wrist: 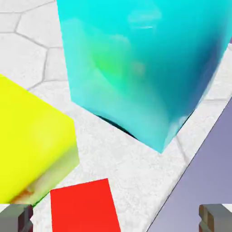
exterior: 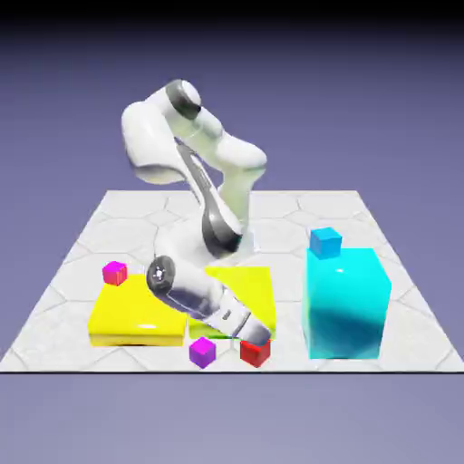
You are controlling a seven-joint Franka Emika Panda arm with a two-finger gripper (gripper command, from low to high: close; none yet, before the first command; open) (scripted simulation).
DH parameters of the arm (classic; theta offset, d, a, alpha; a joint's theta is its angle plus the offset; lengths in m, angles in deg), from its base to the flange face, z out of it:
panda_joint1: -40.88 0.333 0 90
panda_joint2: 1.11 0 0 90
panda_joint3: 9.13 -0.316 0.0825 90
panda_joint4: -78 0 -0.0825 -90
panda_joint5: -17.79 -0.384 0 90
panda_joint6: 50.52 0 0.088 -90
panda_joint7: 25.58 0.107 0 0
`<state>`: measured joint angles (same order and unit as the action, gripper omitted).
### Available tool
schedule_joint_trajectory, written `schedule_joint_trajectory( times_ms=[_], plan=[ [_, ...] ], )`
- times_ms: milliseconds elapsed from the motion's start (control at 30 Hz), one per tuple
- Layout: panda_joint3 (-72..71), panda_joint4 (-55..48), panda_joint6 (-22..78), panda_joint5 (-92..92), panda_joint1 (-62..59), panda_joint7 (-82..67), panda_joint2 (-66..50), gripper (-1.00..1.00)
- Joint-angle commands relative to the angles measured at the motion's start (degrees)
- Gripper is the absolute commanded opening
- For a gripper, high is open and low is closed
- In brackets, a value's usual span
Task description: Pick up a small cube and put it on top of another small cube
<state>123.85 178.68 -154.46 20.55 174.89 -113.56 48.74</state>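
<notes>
The small red cube [exterior: 256, 351] lies on the table near its front edge. In the hand view the red cube [wrist: 84, 206] shows low down, between the two fingertips and left of the middle. My gripper [exterior: 253, 341] is tilted down right at the cube, and in the hand view the gripper [wrist: 116, 219] stands open with both tips well clear of the cube's sides. The small blue cube [exterior: 325, 242] rests on top of the big cyan block [exterior: 347, 304], to the exterior view's right of the gripper.
A purple cube [exterior: 202, 352] sits just to the exterior view's left of the red one. A magenta cube [exterior: 114, 272] lies on a yellow slab [exterior: 136, 313]; a second yellow slab [exterior: 243, 288] is behind my hand. The cyan block [wrist: 145, 68] and a yellow slab [wrist: 31, 145] loom in the hand view.
</notes>
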Motion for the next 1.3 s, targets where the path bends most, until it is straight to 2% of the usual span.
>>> schedule_joint_trajectory(
  times_ms=[0, 133, 267, 300, 467, 1267],
  plan=[
    [2.07, -0.94, 1.09, 0.04, 2.08, -2.03, 0.27, 0.00],
    [6.71, -3.04, 3.54, 0.14, 6.73, -6.58, 0.87, 0.00],
    [8.13, 2.90, -4.97, 1.33, 7.73, -6.66, 3.55, 0.00],
    [8.13, 2.90, -4.97, 1.33, 7.73, -6.66, 3.55, -1.00],
    [5.50, -2.29, 2.99, -0.13, 5.72, -5.77, 0.77, -1.00],
    [-44.34, 28.42, -19.18, -11.22, -35.74, 27.48, -3.11, -1.00]
  ],
)
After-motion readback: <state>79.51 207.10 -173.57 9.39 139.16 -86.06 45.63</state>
